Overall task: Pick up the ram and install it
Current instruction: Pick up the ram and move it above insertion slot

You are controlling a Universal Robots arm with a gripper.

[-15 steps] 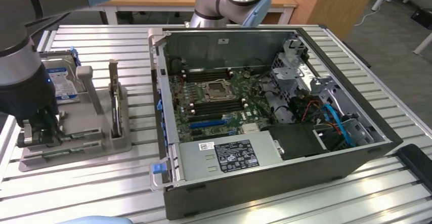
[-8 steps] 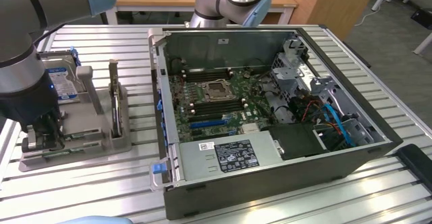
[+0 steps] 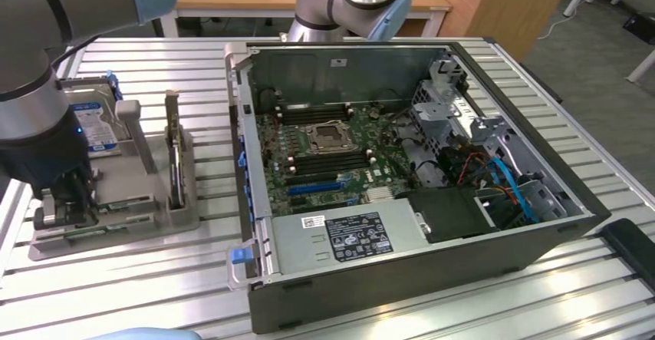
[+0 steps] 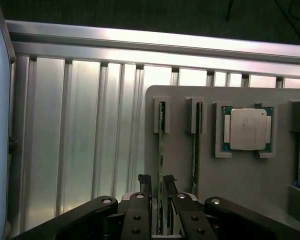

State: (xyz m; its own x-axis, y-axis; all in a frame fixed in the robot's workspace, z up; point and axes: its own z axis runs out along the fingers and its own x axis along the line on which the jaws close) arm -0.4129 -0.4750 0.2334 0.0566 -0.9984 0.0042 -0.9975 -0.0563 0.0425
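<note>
Ram (image 4: 160, 150): a thin green stick standing on edge in a slot of the grey holder (image 4: 178, 165), the stick farther from the CPU chip.
Second ram (image 4: 195, 150): alike, in the next slot, parallel to the first and apart from it.
Gripper (image 4: 156, 181): down over the near end of the first ram, one black finger (image 4: 139, 210) on each side of it; the jaws are set narrow, with a dark gap showing beside the stick, so no grip shows.
CPU chip (image 4: 247, 129): square and silver, lying flat in its own recess just beyond the second ram.
Hard drive (image 3: 92, 125): blue-labelled, upright in the holder near the arm (image 3: 36, 94).
Table (image 3: 123, 286): slatted aluminium, carrying the holder.
Computer case (image 3: 409, 278): open, on the exterior view's right of the holder, motherboard (image 3: 327, 156) exposed.
</note>
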